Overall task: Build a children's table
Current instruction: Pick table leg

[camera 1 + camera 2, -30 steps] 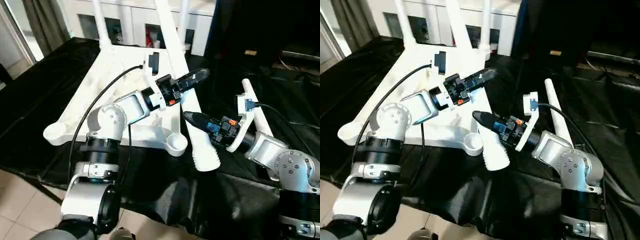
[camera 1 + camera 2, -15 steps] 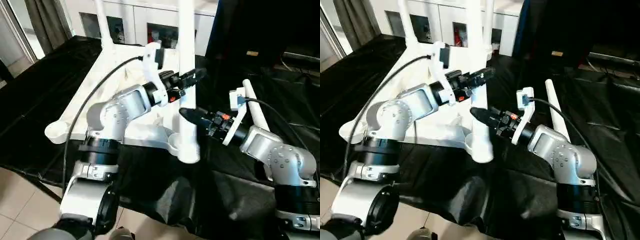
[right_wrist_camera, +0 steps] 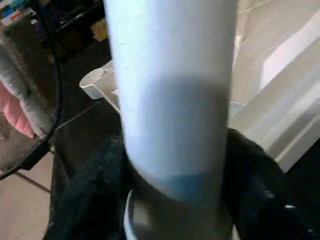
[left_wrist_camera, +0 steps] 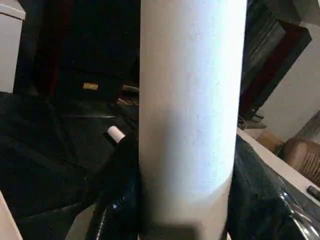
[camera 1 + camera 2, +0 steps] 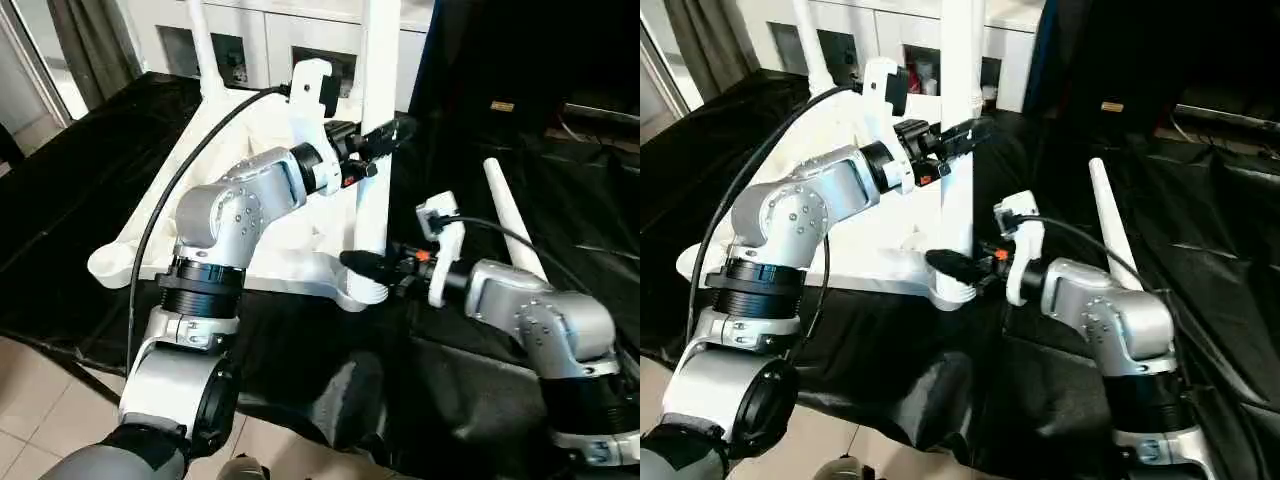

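The children's table top [image 5: 232, 128] lies upside down on a black cloth. One white leg [image 5: 372, 150] stands upright, its wide end at the near right corner socket [image 5: 364, 291]. My left gripper [image 5: 380, 135] is shut on this leg high up, with black fingers [image 4: 117, 200] on both sides of the tube [image 4: 190, 125]. Lower down, my right gripper [image 5: 368, 264] is shut on the same leg [image 3: 170, 100] just above the socket. Another leg [image 5: 201, 48] stands in a far corner. A loose leg [image 5: 511, 222] lies on the cloth to the right.
The black cloth [image 5: 60, 180] hangs over the work surface's front edge, with tiled floor [image 5: 40, 400] below. A white cabinet [image 5: 268, 40] stands behind the table top. Dark furniture [image 5: 520, 70] fills the back right. My left arm's cable [image 5: 190, 160] arcs over the top.
The held leg has swung from a slant to upright, and its wide end has moved onto the near right corner socket. My left gripper rose; my right gripper dropped to the leg's base.
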You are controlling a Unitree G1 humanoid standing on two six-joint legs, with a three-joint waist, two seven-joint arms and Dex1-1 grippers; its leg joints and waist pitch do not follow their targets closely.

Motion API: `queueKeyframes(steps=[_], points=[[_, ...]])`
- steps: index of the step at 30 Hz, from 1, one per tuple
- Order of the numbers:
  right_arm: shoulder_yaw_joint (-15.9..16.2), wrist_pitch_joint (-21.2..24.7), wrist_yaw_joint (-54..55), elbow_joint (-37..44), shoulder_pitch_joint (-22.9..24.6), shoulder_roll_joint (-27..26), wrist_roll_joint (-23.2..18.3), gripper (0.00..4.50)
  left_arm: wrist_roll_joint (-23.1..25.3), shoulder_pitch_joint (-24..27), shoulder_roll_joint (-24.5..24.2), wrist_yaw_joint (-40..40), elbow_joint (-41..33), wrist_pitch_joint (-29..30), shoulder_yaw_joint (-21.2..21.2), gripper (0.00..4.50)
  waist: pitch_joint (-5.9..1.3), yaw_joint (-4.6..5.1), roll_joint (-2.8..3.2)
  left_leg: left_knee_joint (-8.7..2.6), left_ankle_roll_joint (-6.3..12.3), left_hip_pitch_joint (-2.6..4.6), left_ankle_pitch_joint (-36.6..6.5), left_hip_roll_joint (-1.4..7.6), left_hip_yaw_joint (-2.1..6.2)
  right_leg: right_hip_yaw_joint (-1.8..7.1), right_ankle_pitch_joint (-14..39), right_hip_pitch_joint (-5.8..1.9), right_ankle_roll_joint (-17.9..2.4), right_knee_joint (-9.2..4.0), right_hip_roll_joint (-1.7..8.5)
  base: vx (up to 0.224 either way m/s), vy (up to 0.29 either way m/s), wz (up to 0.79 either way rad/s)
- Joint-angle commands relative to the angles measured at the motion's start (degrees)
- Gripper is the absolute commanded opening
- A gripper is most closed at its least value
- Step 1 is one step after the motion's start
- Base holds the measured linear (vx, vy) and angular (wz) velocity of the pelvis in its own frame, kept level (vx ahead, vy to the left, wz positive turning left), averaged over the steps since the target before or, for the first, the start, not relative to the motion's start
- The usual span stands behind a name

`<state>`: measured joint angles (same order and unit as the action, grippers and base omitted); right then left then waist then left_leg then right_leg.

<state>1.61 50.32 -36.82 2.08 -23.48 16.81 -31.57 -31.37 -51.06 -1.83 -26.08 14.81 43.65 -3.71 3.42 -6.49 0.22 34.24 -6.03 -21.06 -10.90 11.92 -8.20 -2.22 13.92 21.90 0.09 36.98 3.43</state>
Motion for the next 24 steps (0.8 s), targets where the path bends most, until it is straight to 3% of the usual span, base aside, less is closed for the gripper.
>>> queueKeyframes(steps=[1, 8, 11, 17, 24], points=[[-0.1, -1.1, -0.2, 0.2, -0.4, 0.4, 0.4, 2.26, -0.8, -1.1, 0.1, -0.3, -2.1, 0.6, -0.3, 1.8, -4.42, -0.09, -0.86, -2.96, 1.23, -0.03, 2.2, -0.1, -0.84, 2.19, -13.3, -4.23, -13.4, -3.47, 3.01, 0.0, 0.0, 0.0], [-0.5, -3.0, -0.6, 0.2, -0.7, 0.9, 0.5, 1.98, -1.2, 0.0, -0.5, -1.1, -3.3, 0.7, 0.0, 1.8, -4.4, -0.01, -0.94, -2.92, 1.86, -0.06, 2.4, -0.06, -0.88, 2.18, -13.6, -4.19, -13.7, -3.41, 3.0, 0.0, 0.0, 0.0], [-0.5, -3.2, -0.7, 0.2, -0.7, 0.9, 0.5, 1.97, -0.9, 0.2, -0.7, -1.0, -3.5, 0.5, 0.1, 2.5, -4.4, 0.05, -0.94, -2.89, 1.89, -0.05, 2.2, -0.09, -0.92, 2.21, -12.9, -4.18, -13.6, -3.48, 2.98, 0.0, 0.0, 0.0], [-1.3, -4.3, -2.5, 1.2, -0.7, 2.4, 0.2, 1.94, -3.2, 3.7, -3.6, -6.2, -4.8, 3.1, -0.1, 2.71, -4.47, 0.01, -0.38, -2.86, 1.41, 0.03, 2.0, -0.13, -0.83, 2.18, -13.3, -4.15, -13.5, -3.39, 2.87, 0.0, 0.0, 0.0], [-0.3, -5.2, -4.9, 1.6, -0.6, 4.1, 0.2, 1.94, -3.0, 6.3, -5.5, -9.6, -5.7, 3.9, 2.1, 2.74, -4.47, 0.04, -0.43, -2.94, 1.4, 0.14, 1.1, 0.0, -0.91, 2.16, -12.6, -4.0, -13.9, -3.46, 2.88, 0.0, 0.0, 0.0]])
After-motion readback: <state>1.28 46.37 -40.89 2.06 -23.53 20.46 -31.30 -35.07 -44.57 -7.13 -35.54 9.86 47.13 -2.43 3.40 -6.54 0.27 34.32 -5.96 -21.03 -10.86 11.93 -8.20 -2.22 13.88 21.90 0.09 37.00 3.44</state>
